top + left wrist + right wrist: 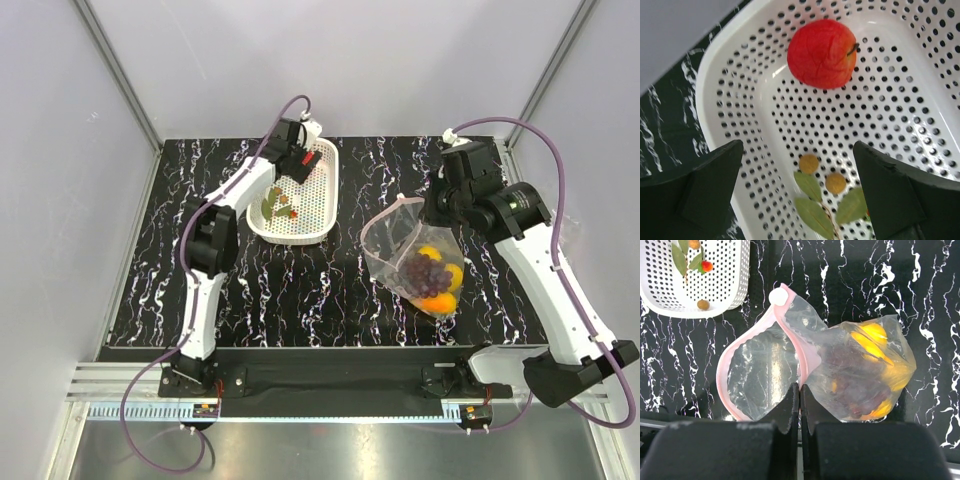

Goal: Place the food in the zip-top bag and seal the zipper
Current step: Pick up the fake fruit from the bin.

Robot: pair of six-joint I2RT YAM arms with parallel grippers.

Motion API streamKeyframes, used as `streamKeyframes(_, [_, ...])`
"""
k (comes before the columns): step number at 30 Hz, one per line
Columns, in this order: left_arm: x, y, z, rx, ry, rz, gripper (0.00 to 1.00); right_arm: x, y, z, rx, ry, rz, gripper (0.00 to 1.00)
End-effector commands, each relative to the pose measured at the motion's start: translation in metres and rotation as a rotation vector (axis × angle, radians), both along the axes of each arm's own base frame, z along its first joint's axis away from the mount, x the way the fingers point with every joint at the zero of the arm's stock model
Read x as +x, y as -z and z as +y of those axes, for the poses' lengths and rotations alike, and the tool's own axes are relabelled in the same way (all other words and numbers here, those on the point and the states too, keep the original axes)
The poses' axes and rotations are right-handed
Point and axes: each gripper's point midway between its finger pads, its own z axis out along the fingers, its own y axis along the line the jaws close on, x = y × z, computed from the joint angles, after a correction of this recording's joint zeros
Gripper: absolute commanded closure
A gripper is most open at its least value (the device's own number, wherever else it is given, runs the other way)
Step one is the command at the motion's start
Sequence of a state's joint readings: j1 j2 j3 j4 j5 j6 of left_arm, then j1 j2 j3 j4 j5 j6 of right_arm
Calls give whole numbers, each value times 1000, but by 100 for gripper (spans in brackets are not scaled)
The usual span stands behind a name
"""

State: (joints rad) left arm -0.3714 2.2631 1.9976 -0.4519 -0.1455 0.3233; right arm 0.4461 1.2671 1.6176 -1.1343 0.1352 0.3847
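While the fruit-filled zip-top bag (415, 262) sits on the table (300, 292), the right end effector (800, 390) is clamped on its pink zipper (809, 357), and farther back the left end effector (798, 152) gapes wide above the red apple (822, 52) in the basket (730, 65)

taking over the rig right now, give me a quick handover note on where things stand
Left gripper: open, poised above the white basket, short of the red apple and not touching it.
Right gripper: shut on the zip-top bag at its mouth edge; the mouth gapes open.
Done: the grape bunch and the yellow and orange fruit are inside the bag.
Left: the apple and a leafy sprig with small berries lie in the basket and need to go in. The pink zipper is unsealed.
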Motion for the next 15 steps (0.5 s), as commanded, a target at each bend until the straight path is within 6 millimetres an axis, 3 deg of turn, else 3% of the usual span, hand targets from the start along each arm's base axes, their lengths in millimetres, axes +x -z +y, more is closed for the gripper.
streamKeyframes(1, [41, -38, -21, 68, 154, -220, 1, 5, -8, 9, 30, -47, -52, 100])
streamKeyframes(3, [38, -18, -27, 146, 249, -202, 1, 4, -7, 11, 33, -56, -48, 100])
streamKeyframes(5, [44, -19, -29, 200, 262, -233, 1, 3, -4, 12, 31, -67, -42, 100])
streamKeyframes(6, [44, -3, -29, 246, 291, -201, 1, 3, -3, 12, 32, -68, -38, 100])
streamKeyframes(9, [49, 12, -31, 319, 364, -184, 1, 1, -2, 13, 35, -77, -36, 100])
streamKeyframes(14, [68, 6, -40, 342, 390, -291, 1, -1, 2, 14, 36, -93, -30, 100])
streamKeyframes(15, [71, 13, -39, 353, 397, -286, 1, -1, 2, 15, 38, -95, -30, 100])
